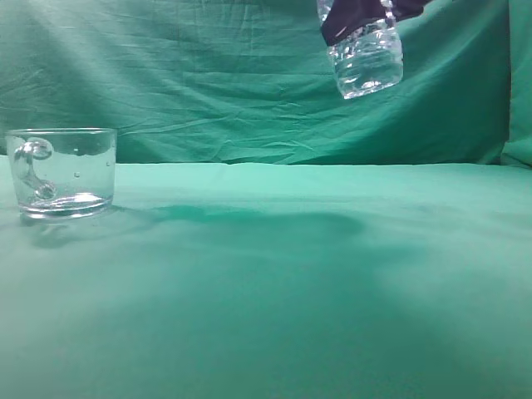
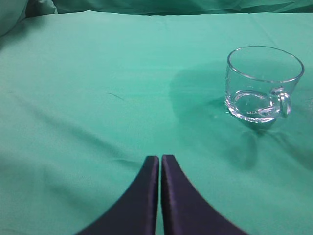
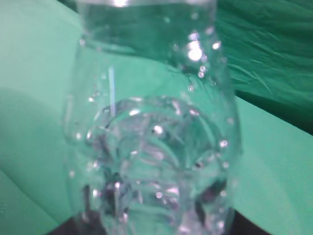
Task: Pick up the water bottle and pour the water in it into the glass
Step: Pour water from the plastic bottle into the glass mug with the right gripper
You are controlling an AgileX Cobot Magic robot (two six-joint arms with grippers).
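My right gripper (image 1: pixel 359 21) is shut on the clear ribbed water bottle (image 1: pixel 366 60) and holds it high above the table at the top of the exterior view; only its lower half shows there. The bottle (image 3: pixel 151 142) fills the right wrist view, with clear water and bubbles inside. The glass (image 1: pixel 62 172), a short clear mug with a curved handle, stands on the green cloth at the far left, well apart from the bottle. It also shows in the left wrist view (image 2: pixel 261 83), upright. My left gripper (image 2: pixel 160 159) is shut and empty, well above the cloth.
A green cloth (image 1: pixel 274 274) covers the table and hangs as a backdrop (image 1: pixel 208 75) behind it. The bottle's shadow lies on the cloth between the glass and the bottle.
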